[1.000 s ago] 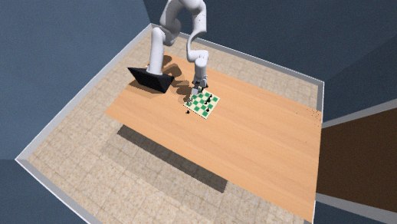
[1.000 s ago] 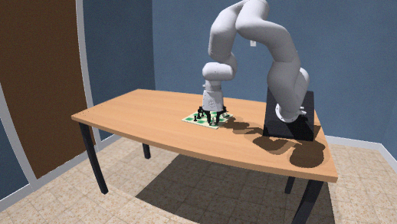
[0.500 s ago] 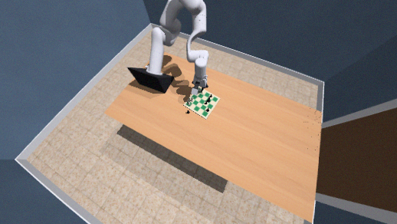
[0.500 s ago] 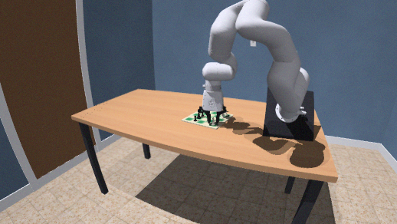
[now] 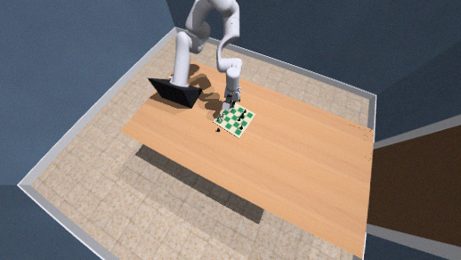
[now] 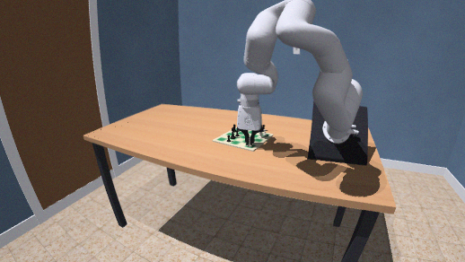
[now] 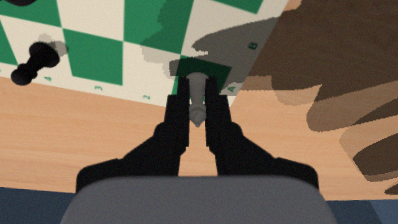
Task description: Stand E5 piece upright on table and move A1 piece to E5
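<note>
A black pawn (image 7: 34,61) is seen at the far left of the wrist view, upright on a pale square of the chessboard (image 7: 92,54), near the board's edge by the digit 4. Further right along the same edge, the corner square is reached, a green one in shadow beside the letter A, and on it stands the light grey piece (image 7: 197,96), upright, its base on the square. The gripper (image 7: 197,107) is clamped on this piece: the two black fingers are pressed against its sides, one on each side, with the rounded head of the piece showing between them. The piece is thus found exactly between the fingertips, over the corner square and just inside the board's edge. To the right of the board, the bare wood of the table (image 7: 60,135) is covered by the arm's dark shadows.

In the top view, a small black piece (image 5: 217,130) is seen on the table just beside the board's near-left corner, off the squares; whether it is upright cannot be told at this size. Just right of it, the gripper (image 5: 226,107) is lowered onto the board's left corner, and several black pieces (image 5: 242,117) stand on squares further right.

In the exterior view, the gripper (image 6: 250,136) is seen down among the pieces on the board (image 6: 224,139).
</note>
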Available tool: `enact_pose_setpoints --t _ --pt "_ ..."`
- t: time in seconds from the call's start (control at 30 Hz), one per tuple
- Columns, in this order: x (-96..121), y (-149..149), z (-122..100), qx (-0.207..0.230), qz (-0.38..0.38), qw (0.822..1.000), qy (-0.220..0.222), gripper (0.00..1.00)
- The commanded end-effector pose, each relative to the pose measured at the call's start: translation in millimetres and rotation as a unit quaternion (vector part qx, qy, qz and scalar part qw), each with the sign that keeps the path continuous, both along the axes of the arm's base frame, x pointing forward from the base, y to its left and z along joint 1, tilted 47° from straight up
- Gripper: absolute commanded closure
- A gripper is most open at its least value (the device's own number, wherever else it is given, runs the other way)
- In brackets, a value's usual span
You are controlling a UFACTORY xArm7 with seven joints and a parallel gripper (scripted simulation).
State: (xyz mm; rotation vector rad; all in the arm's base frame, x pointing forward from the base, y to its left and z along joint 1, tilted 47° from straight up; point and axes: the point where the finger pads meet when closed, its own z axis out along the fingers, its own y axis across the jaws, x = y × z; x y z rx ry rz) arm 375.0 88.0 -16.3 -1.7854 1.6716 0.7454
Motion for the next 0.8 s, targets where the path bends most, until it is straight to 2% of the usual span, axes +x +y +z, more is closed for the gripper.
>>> enact_pose_setpoints --t 0.0,0.77 --pt "1.3 -1.8 0.4 -0.001 -0.002 1.0 -0.001 1.0" --pt "1.3 -6.5 4.7 -0.001 -0.002 1.0 -0.001 1.0"
